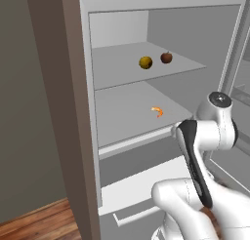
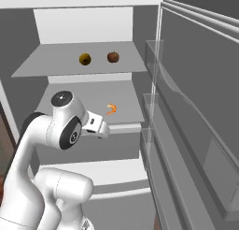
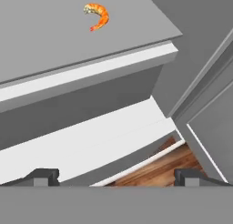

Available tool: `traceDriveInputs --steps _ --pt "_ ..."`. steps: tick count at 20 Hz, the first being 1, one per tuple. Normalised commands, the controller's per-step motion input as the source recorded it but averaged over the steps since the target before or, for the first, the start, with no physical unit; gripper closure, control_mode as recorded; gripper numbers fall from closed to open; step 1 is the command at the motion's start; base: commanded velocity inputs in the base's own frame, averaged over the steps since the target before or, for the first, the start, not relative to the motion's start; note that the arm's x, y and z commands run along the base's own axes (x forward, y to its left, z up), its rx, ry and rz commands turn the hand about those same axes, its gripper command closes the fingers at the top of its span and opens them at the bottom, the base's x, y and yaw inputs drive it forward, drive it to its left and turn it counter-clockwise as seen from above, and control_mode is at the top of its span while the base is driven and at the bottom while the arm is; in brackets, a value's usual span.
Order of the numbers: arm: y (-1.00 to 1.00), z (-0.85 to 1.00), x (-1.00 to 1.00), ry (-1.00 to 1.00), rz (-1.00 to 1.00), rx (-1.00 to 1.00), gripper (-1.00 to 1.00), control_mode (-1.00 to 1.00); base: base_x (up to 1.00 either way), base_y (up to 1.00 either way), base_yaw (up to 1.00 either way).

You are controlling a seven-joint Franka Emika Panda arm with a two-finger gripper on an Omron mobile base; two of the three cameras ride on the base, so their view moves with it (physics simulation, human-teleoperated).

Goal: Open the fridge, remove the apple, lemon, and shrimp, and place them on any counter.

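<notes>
We're hovering before the open fridge [image 2: 140, 46], end effector [image 3: 116, 177] spread wide and empty, readying for the shrimp [image 3: 97, 15] at upper left. The lemon [image 1: 145, 62] and apple [image 1: 166, 57] are waiting on the upper shelf.

At the left of your left base frame you see a plain grey-brown wall [image 1: 24, 112] beside a tall brown cabinet side panel [image 1: 66, 112], with reddish wood-plank floor [image 1: 39, 222] at lower left.
</notes>
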Motion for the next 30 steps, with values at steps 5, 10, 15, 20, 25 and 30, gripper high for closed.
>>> traceDriveInputs --steps 5,10,15,20,25,30 --pt "0.00 0.02 0.31 -0.04 0.00 0.00 -1.00 -1.00 0.00 0.00 0.00" --pt "0.00 0.01 0.60 0.00 0.00 0.00 -1.00 -1.00 0.00 0.00 0.00" --pt "0.00 0.00 0.55 -0.04 0.00 0.00 -1.00 -1.00 0.00 0.00 0.00" --pt "0.00 -0.03 0.49 -0.06 0.00 0.00 -1.00 -1.00 0.00 0.00 0.00" --pt "0.00 -0.01 0.38 0.00 0.00 0.00 -1.00 -1.00 0.00 0.00 0.00" --pt "0.00 -0.02 0.38 0.01 0.00 0.00 -1.00 -1.00 0.00 0.00 0.00"
